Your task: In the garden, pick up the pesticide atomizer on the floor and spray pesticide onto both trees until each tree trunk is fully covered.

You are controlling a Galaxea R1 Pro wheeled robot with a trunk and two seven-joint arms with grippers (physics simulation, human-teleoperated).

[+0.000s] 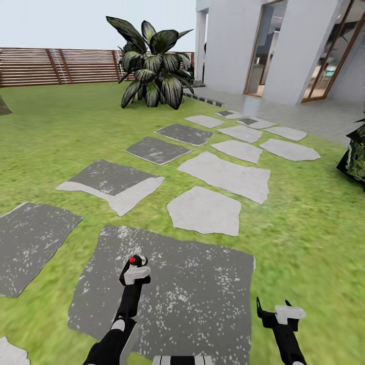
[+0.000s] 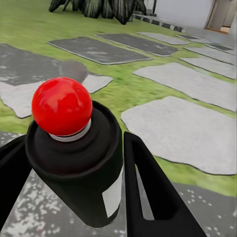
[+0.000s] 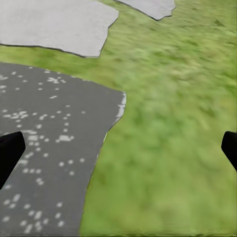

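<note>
The pesticide atomizer (image 1: 134, 269) is a dark bottle with a white label and a red ball on top, and my left gripper (image 1: 133, 278) is shut on it low in the head view, above a dark paving slab (image 1: 203, 289). In the left wrist view the atomizer (image 2: 74, 163) stands upright between both black fingers (image 2: 148, 187), with the left gripper (image 2: 74, 143) closed around its body. My right gripper (image 1: 274, 308) hangs open and empty at the lower right, over the slab's edge and grass; the right gripper (image 3: 120, 148) holds nothing. The trees are out of view but for the base of a trunk at the far left edge of the head view.
Grey stepping stones (image 1: 223, 175) run across the garden lawn (image 1: 50, 132) toward a white house (image 1: 284, 45). A striped-leaf plant (image 1: 154, 66) stands at the back, a brown slat fence (image 1: 61, 66) behind it, and a dark shrub (image 1: 355, 157) at the right edge.
</note>
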